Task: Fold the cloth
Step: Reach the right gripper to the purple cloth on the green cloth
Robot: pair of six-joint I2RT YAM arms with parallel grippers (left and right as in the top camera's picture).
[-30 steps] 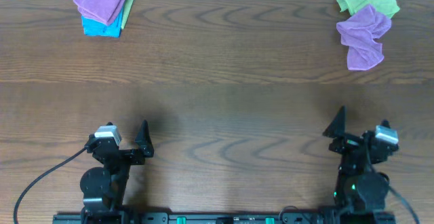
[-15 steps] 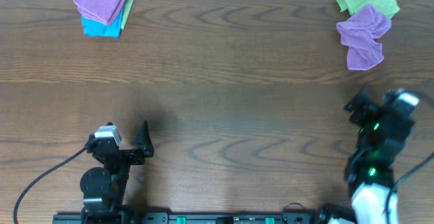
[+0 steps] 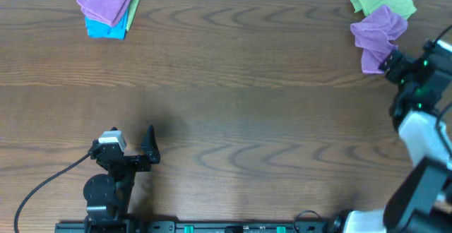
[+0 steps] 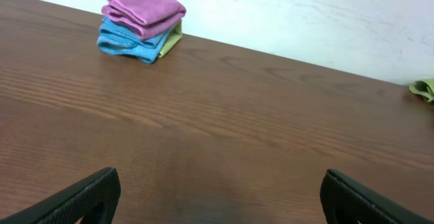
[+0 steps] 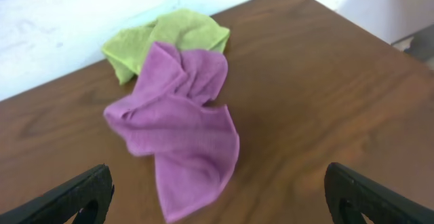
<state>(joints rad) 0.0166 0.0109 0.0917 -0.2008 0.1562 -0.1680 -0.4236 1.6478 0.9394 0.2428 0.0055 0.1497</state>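
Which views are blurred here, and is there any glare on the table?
Right wrist view: soft throughout, the crumpled lilac cloth fuzzy at its folds, the wall washed out white. Left wrist view: sharper, table evenly lit, no hard glare. Overhead view: even light, the right arm a little soft.

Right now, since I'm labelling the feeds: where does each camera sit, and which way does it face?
Overhead: above the wooden table, looking down; both arms show, right gripper beside the crumpled lilac microfibre cloth.
Left wrist: low, facing the stack of folded purple, blue and green cloths; the open left gripper shows.
Right wrist: facing that cloth, partly over a crumpled lime-green cloth; open fingers show.
Shared: overhead and right wrist both show these two cloths.
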